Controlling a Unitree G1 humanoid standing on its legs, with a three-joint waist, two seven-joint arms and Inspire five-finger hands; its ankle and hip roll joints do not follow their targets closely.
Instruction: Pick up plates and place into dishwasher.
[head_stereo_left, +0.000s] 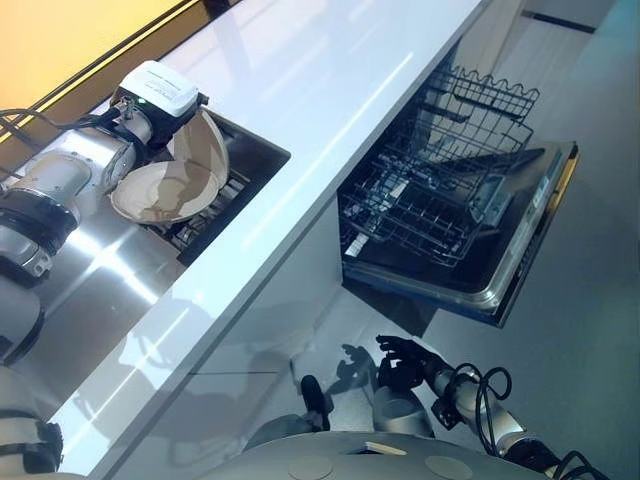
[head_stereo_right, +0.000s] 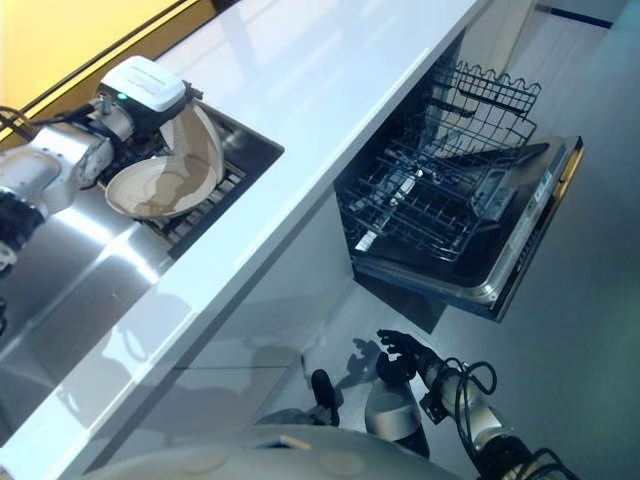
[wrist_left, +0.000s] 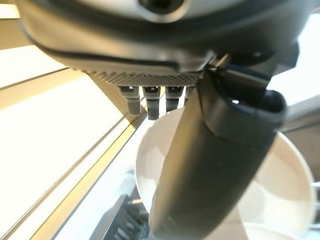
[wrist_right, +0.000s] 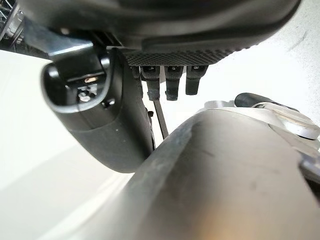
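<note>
The left hand (wrist_left: 220, 165) reaches over the sink (head_stereo_left: 250, 160) set into the white surface (head_stereo_left: 330, 90). Two pale plates sit there on a dark rack (head_stereo_left: 205, 222) inside the sink. One plate (head_stereo_left: 205, 150) stands tilted up on its edge, and the left hand is at its rim. In the left wrist view the thumb lies across the face of this upright plate, with the fingers (wrist_left: 152, 102) going down behind its upper rim, so the hand has the plate between thumb and fingers but is not yet gripping it. The second plate (head_stereo_left: 155, 195) lies nearly flat on the rack just beside the first, and their edges seem to touch.

The dishwasher (head_stereo_left: 520, 260) stands open under the surface, well apart from the sink. Its door is folded down and the lower wire basket (head_stereo_left: 420, 215) is pulled out over the door. An upper wire basket (head_stereo_left: 485, 105) shows behind and above it, partly under the edge of the surface. No plate can be made out in either basket.

The right hand (head_stereo_left: 405, 358) hangs low by the floor (head_stereo_left: 590, 340), in front of the open dishwasher door and touching nothing. Its fingers are loosely spread and relaxed, and in the right wrist view the thumb (wrist_right: 95, 117) stands apart from the row of fingers with nothing between them.
</note>
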